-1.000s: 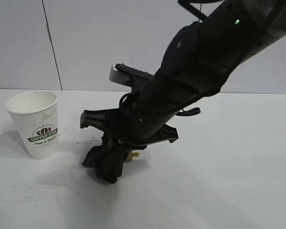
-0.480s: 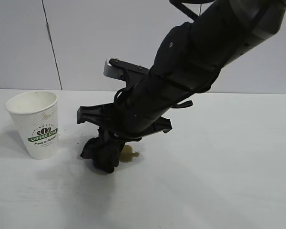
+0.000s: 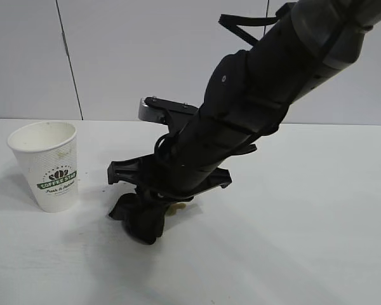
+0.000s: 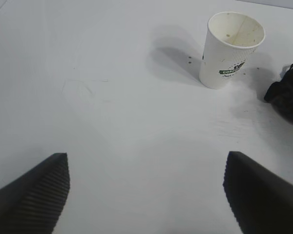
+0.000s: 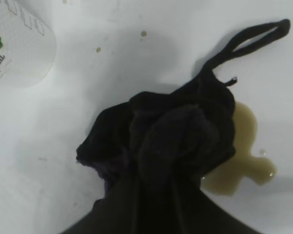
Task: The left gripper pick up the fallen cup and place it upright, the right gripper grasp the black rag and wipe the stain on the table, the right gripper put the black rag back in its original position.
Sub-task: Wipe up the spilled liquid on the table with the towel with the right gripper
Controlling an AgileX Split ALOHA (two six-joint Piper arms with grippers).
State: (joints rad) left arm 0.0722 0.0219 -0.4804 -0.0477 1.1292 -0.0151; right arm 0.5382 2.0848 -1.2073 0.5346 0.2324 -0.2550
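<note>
The cup (image 3: 46,165) stands upright on the table (image 3: 305,241) near its left edge. The rag (image 3: 136,216) lies to its right, overlapping the stain (image 3: 175,208), which shows at the rag's right side.

Right arm slants from upper right of frame down to centre, right pincer (image 3: 143,222) clamped tight. Left pincer (image 4: 146,195) spread wide at lower frame edge.
</note>
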